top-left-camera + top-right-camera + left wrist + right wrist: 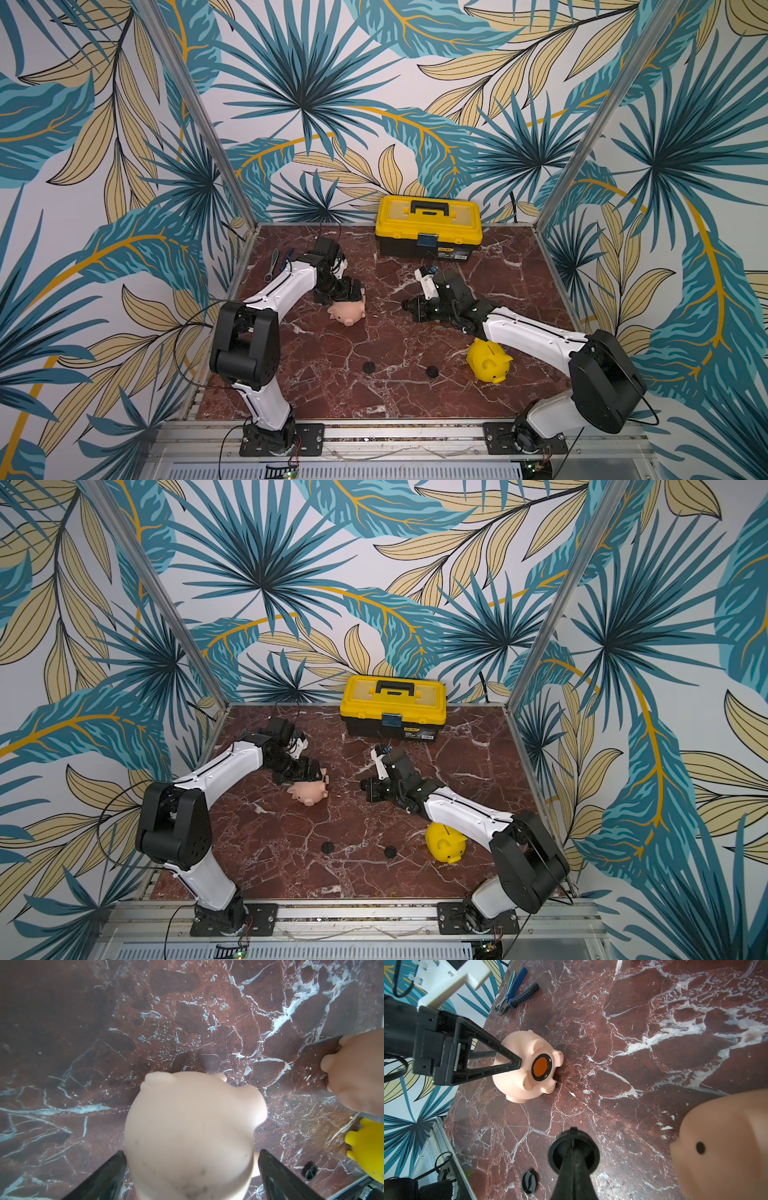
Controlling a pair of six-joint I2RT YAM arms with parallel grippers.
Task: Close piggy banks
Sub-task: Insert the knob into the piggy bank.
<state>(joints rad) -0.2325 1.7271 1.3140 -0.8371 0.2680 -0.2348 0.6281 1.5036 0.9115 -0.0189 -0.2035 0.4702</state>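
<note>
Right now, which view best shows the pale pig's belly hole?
Right wrist: the pale pig lies on its side, belly hole facing this camera. Both top views show its body, hole hidden; left wrist shows only its rounded body.

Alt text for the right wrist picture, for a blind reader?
The right gripper holds a black disc over a red marble table. Beyond, the left gripper straddles a pale pink piggy bank with an open belly hole.

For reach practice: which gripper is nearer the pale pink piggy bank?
Left. The left gripper straddles the pale pink piggy bank; the right gripper, holding a black disc, sits apart.
</note>
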